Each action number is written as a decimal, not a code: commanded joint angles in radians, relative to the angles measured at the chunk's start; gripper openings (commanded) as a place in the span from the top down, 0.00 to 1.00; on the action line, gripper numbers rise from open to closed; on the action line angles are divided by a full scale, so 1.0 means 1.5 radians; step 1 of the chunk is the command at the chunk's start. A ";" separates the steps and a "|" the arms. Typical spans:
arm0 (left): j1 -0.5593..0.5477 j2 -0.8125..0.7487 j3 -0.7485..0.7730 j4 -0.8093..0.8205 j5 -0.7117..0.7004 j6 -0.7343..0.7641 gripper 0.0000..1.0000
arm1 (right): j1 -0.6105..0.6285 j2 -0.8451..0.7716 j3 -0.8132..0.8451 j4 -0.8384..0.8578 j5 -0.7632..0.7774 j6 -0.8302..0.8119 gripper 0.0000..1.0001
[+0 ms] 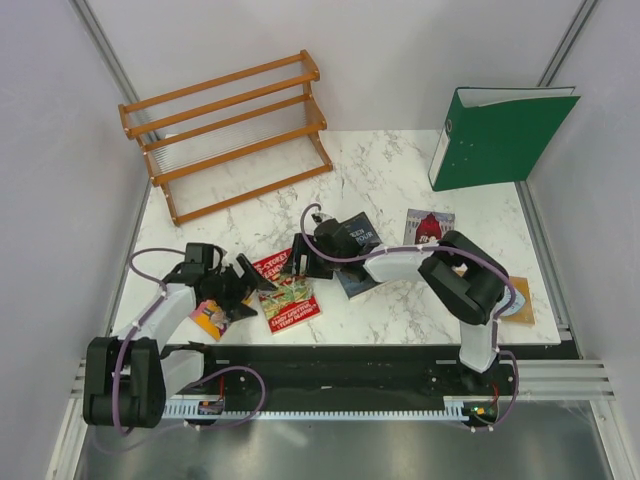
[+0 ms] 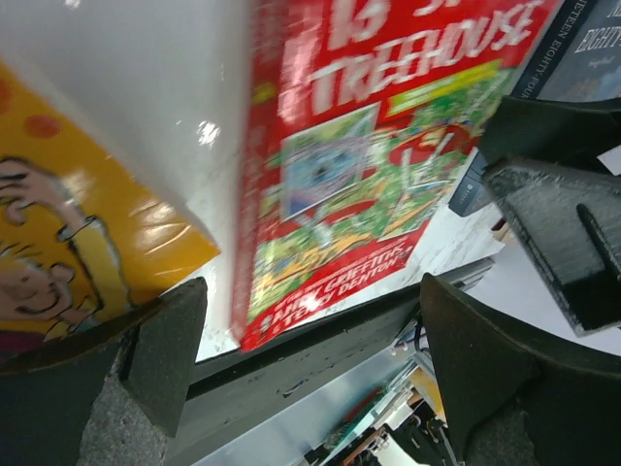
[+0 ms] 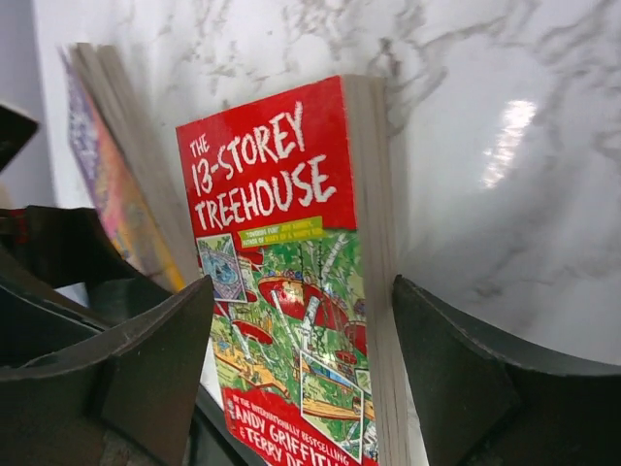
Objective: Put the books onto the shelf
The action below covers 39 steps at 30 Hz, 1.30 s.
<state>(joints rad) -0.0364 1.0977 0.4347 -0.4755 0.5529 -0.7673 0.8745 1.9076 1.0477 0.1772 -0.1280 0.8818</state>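
The red book [image 1: 287, 295] lies flat near the table's front edge. My right gripper [image 1: 300, 258] is open at its far end. In the right wrist view its jaws straddle the red book [image 3: 281, 243], one finger beside the page edge and the other apart from the cover. My left gripper [image 1: 250, 280] is open just left of the red book [image 2: 359, 165], with the book's edge between its fingers [image 2: 165, 340]. The yellow book [image 1: 210, 318] lies under the left wrist. A dark blue book [image 1: 355, 250] lies beneath the right arm. The wooden shelf [image 1: 225, 135] stands at the far left.
A green ring binder [image 1: 495, 135] stands at the back right. A pink-maroon book [image 1: 428, 226] lies in front of it. An orange-brown book [image 1: 520, 300] shows partly behind the right arm. The table's front edge [image 1: 340, 345] runs close to the red book.
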 commanded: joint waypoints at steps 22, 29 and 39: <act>-0.156 -0.104 0.143 -0.019 -0.152 -0.014 0.08 | -0.029 0.041 -0.055 0.211 -0.230 0.042 1.00; -0.156 -0.284 0.114 -0.018 -0.218 -0.041 0.05 | -0.085 -0.101 -0.114 0.213 -0.179 0.050 1.00; -0.157 -0.348 0.004 0.100 -0.177 -0.140 0.07 | -0.115 -0.173 -0.140 0.293 -0.185 0.125 1.00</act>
<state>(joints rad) -0.2741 0.5880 0.4919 -0.4530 0.2634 -0.8886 0.6945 1.6745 0.8524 0.4854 -0.3752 0.9867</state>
